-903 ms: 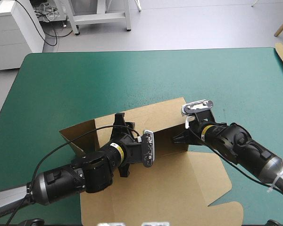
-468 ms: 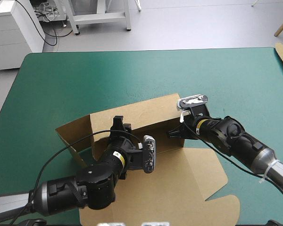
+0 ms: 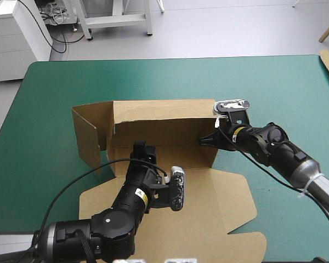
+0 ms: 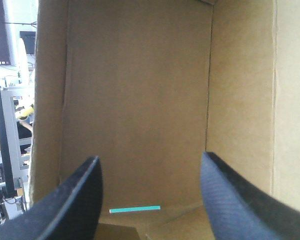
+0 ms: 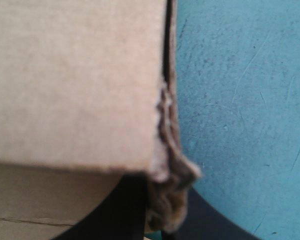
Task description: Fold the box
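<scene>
- Covering most of the high view, the table [image 3: 263,82] has a teal-green top.
- A brown box [image 3: 159,118] sits on the near half of the table, partly set up.
- Its lid [image 3: 208,208] lies flat toward the table's near edge.
- Its long back wall [image 3: 164,112] stands upright, and a side flap [image 3: 90,134] stands at an angle at the left end.
- The left gripper [image 3: 142,149] reaches into the box from the near side. Its black fingers [image 4: 75,200] are spread wide apart and hold nothing, facing the inner side of the back wall.
- The right gripper [image 3: 202,142] is at the right end of the back wall. Its fingers [image 5: 122,205] are pinched onto the frayed corner of the board.
- A thin teal-green slit [image 4: 135,209] shows at the foot of the wall, between the left fingers.
</scene>
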You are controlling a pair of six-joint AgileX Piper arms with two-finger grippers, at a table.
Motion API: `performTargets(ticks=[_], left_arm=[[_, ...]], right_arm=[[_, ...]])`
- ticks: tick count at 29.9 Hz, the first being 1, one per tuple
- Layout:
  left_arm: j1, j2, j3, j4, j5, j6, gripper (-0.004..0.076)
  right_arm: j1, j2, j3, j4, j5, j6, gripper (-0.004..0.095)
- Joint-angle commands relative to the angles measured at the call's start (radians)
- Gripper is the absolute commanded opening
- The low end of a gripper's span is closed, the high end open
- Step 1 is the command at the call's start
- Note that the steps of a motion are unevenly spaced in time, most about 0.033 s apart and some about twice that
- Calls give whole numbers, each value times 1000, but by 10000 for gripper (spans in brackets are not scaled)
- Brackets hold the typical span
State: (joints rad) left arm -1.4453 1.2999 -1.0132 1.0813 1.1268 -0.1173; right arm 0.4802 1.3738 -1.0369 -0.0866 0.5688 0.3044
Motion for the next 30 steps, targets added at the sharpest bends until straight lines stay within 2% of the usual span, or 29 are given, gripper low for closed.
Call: performTargets(ticks=[1,10,14,19,23,26,30], left_arm=[[-8,-25,-26,91,16,-29,410],[1,-28,-141,165,-7,-22,410],[58,-36,-214,109,-69,34,409],[229,-36,-318,-132,-171,162,409],[375,-36,-380,-280,-211,220,409],[478,-38,-411,-364,-212,250,408],[642,-53,-412,-552,-230,338,356]], right_arm=[[-18,7,-21,-35,61,-27,-21],[-20,7,-96,-39,239,-75,-22],[-20,7,-164,-39,306,-102,-21],[-20,13,-259,-44,401,-136,-22],[-22,44,-328,-47,465,-169,-22],[-59,82,-384,-35,515,-193,-21],[-155,156,-455,13,601,-254,-22]])
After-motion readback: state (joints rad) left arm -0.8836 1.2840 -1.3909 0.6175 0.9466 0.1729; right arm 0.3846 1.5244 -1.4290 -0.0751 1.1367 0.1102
